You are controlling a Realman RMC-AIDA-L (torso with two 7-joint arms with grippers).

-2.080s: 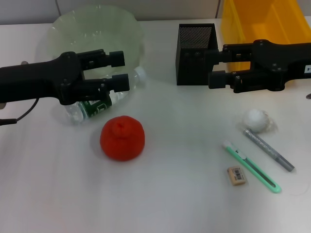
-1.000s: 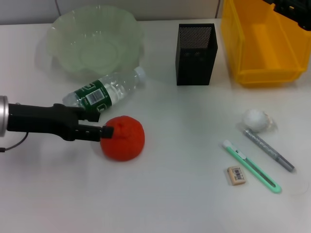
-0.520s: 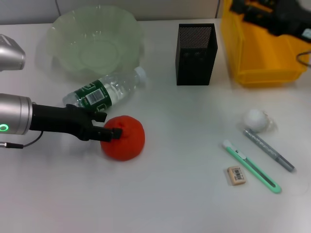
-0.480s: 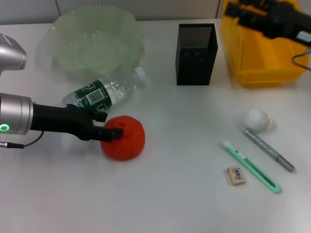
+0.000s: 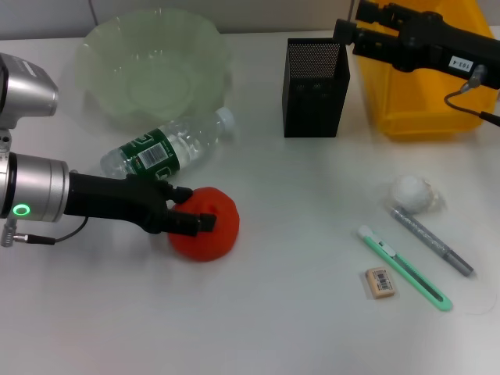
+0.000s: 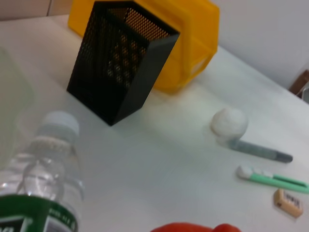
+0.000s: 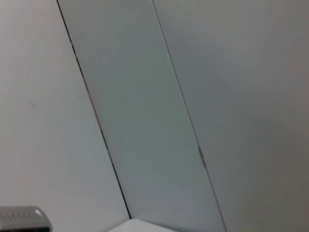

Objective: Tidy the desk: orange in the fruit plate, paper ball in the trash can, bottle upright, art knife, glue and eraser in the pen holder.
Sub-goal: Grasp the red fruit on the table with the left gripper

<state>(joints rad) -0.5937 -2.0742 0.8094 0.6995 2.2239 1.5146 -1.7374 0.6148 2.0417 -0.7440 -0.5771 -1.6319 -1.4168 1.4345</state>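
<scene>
1. Compared with the earlier frames, the left claw (image 5: 187,216) has advanced from beside the bottle to the orange (image 5: 205,223), and the right claw (image 5: 350,27) has retreated to the far side of the counter (image 5: 273,312), above the pen holder (image 5: 315,76) and the yellow bin (image 5: 422,70).
2. Left claw state: fingers straddle the orange's near side and top. Whether they are clamped on the fruit or merely touching it cannot be determined.
3. Right claw state: open and empty; that arm appears idle.
4. Object positions: the orange rests on the counter, just beside the bottle (image 5: 168,148), which lies on its side in front of the fruit plate (image 5: 152,66). The paper ball (image 5: 412,193), glue (image 5: 431,241), art knife (image 5: 405,267) and eraser (image 5: 381,282) lie grouped on the right side of the counter, none yet sorted.
5. Judged step: securing the orange for transfer to the fruit plate.
6. Hazard: the orange is round; an off-centre grip may let it roll away or slip out during the lift.
7. Hazard: the bottle lies between the orange and the plate. A low transfer path could strike it and set it rolling.
</scene>
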